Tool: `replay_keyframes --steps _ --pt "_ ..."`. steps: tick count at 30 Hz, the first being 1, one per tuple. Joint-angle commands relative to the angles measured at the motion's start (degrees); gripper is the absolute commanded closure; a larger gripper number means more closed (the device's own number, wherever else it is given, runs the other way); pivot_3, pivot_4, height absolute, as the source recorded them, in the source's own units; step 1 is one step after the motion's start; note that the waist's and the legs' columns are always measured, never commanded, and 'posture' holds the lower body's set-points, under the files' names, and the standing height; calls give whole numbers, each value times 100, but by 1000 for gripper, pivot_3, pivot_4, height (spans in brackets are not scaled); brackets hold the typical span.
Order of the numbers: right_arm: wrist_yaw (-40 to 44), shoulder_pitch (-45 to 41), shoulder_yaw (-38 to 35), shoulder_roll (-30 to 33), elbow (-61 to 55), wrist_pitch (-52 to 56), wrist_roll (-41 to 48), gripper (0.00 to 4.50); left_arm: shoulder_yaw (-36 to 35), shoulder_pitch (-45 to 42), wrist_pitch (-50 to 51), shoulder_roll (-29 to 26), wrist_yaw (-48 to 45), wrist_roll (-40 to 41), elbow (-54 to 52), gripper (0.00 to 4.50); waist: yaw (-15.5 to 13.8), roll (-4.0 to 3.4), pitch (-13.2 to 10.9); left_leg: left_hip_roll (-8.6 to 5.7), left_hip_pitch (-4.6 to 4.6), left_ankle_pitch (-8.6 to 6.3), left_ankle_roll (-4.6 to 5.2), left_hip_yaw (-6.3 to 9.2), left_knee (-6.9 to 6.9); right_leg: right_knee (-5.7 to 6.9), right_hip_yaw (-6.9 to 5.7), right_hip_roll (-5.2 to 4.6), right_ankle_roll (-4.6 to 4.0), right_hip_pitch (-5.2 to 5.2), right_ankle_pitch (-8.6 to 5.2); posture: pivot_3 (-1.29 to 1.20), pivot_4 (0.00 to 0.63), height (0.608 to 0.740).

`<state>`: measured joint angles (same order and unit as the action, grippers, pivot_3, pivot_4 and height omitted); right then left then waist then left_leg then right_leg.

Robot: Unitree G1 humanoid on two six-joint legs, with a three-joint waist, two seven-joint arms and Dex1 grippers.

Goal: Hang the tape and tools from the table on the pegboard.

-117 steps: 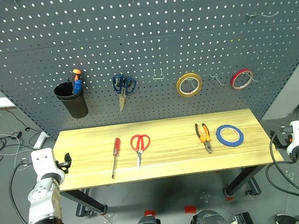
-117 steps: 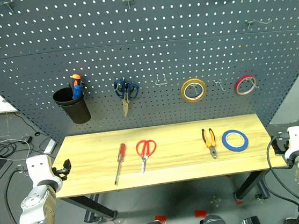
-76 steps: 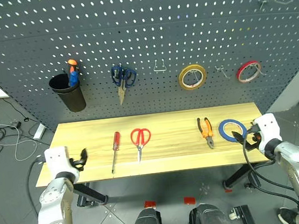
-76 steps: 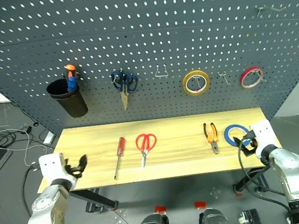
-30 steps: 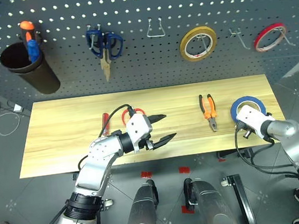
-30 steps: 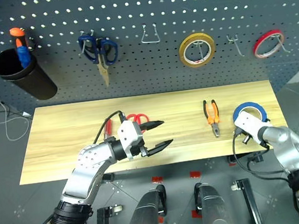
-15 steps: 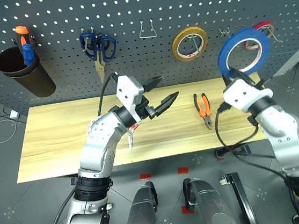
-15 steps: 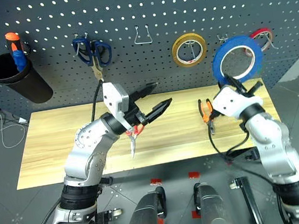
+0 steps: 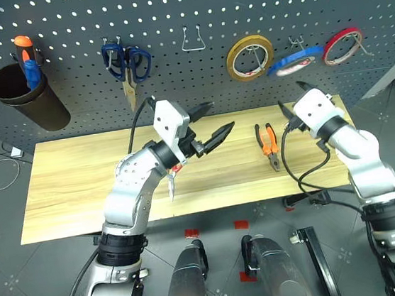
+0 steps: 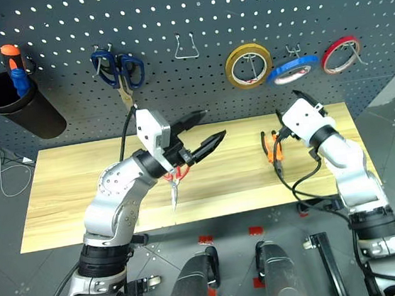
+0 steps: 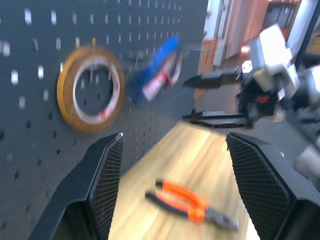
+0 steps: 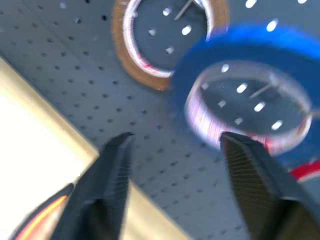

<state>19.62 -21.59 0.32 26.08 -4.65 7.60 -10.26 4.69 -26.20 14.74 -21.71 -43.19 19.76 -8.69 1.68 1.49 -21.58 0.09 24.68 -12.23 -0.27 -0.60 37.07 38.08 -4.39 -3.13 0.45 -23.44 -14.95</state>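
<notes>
Right tool (image 9: pixel 291 106) spread open, nothing between its fingers, just under the blue tape (image 9: pixel 292 62). Tape tilted on a pegboard (image 9: pixel 167 8) hook, between the yellow tape roll (image 9: pixel 249 56) and the red tape roll (image 9: pixel 343 45). Left tool (image 9: pixel 210 123) parted wide and empty, raised above the tabletop (image 9: pixel 73 183). Under that arm, red-handled scissors (image 9: pixel 172 181), blade tip showing. Pliers (image 9: pixel 268 145) flat on the wood between the two tools. Screwdriver hidden.
</notes>
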Motion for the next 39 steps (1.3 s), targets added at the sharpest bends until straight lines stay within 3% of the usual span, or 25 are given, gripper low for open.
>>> replay_keyframes --steps 1,4,7,11,17,28,31,35,39 --pt "-116 466 -44 -526 -1010 1447 330 70 -111 315 -317 -613 -500 -213 86 1054 6 -1 0 2 -1 0 0 0 0 1 0 1 -1 -1 0 -87 330 740" --pt "-327 692 4 -1274 -1555 2986 597 24 -117 663 -810 -1357 -1060 -505 467 1054 23 -6 3 12 -5 2 -4 -6 -1 6 3 5 -9 -7 3 -76 339 740" --pt "-962 391 -147 -2087 -1391 4155 582 24 -124 925 -1421 -1955 -1449 -820 1009 1054 11 -8 4 20 -7 5 -11 -8 -5 6 3 8 -30 -12 14 -62 344 740" --pt "-1612 -341 -455 -2604 -608 5232 486 24 -128 1038 -1787 -2207 -1651 -933 1319 1054 -40 -6 5 19 1 6 -10 -13 -7 7 8 7 -38 -30 19 -56 348 740" --pt "-2055 -1435 -835 -2437 1483 4686 566 24 -113 1113 -1783 -2169 -1663 -951 1180 1054 -98 -6 5 14 8 9 -4 -20 -8 16 11 6 -39 -42 21 -40 347 740" --pt "-1626 -2793 -777 -1889 4429 3440 836 24 -60 1024 -1703 -2024 -1598 -971 1104 1054 24 -4 6 25 8 1 13 -89 -7 77 59 6 -47 -89 11 -22 344 740" --pt "-1506 -3040 -795 -1800 4948 3474 889 603 -47 1002 -1709 -1980 -1590 -983 1117 1054 21 -2 7 31 6 -2 18 -91 -5 85 58 10 -47 -91 11 -27 339 740" --pt "-1316 -3198 -582 -1650 5109 3335 824 1828 -84 999 -1693 -1891 -1558 -951 1130 1054 14 6 12 31 5 2 12 -94 -3 86 59 9 -47 -90 11 -32 332 740" --pt "-1231 -3037 -368 -1570 4690 3100 772 1864 -189 1062 -1499 -1815 -1496 -791 1061 1054 11 7 13 31 6 5 6 -95 -3 85 60 8 -47 -90 11 -35 321 740"
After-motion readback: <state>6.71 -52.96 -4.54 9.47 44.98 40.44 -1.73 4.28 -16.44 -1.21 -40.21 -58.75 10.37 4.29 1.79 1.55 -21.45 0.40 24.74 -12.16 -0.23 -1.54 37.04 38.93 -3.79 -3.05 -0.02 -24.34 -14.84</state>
